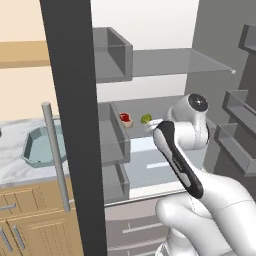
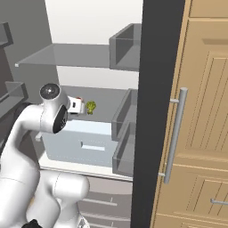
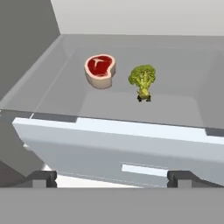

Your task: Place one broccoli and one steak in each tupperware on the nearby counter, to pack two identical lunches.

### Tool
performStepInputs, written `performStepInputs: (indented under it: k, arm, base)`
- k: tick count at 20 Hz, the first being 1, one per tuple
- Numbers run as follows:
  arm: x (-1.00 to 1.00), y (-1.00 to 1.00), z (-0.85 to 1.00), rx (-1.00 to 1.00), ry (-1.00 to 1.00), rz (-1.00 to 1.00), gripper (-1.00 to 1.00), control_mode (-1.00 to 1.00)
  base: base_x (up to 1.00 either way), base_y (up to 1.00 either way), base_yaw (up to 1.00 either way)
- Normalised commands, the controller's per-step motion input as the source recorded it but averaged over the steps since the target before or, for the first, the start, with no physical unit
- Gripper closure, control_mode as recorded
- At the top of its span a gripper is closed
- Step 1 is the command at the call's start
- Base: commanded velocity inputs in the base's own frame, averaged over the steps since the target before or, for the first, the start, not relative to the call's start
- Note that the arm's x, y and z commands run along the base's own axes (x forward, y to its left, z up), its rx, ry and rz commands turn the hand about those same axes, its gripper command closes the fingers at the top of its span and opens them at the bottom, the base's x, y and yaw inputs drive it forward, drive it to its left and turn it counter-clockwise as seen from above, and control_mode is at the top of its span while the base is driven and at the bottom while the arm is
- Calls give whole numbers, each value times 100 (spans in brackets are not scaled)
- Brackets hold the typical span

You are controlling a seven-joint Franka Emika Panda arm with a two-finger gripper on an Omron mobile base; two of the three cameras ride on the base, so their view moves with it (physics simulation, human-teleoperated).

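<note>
A red steak point(image 3: 100, 70) and a green broccoli point(image 3: 142, 79) lie side by side on a grey shelf inside the open fridge, the steak point(image 1: 125, 118) to the left of the broccoli point(image 1: 146, 119). My gripper point(image 3: 113, 179) is open with nothing between its fingers, hovering in front of and above the shelf, well short of both foods. From the right base view my hand stands just left of the broccoli point(image 2: 91, 107). A pale teal tupperware point(image 1: 42, 145) with cut corners rests on the marbled counter point(image 1: 12, 167), left of the fridge door.
The dark fridge door edge point(image 1: 75, 125) with its metal handle point(image 1: 56, 155) stands between the counter and the shelf. Door bins point(image 1: 115, 140) jut out beside it. A pale drawer point(image 3: 122, 153) sits below the shelf, a glass shelf point(image 1: 165, 62) above. Wooden cabinets point(image 2: 200, 111) stand at the right.
</note>
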Motion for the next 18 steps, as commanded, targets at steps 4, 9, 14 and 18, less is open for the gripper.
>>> performStepInputs:
  k: [4, 9, 14, 18]
  arm:
    - [37, 10, -16, 0, 0, 6, -100, -100]
    - [33, 25, -31, 0, -2, 3, -100, -100]
    - [40, 16, -8, 0, 0, 0, -100, -100]
    - [42, 7, 0, 0, 0, 0, -100, -100]
  base:
    - [0, 0, 0]
    - [0, 0, 0]
    - [0, 0, 0]
    - [0, 0, 0]
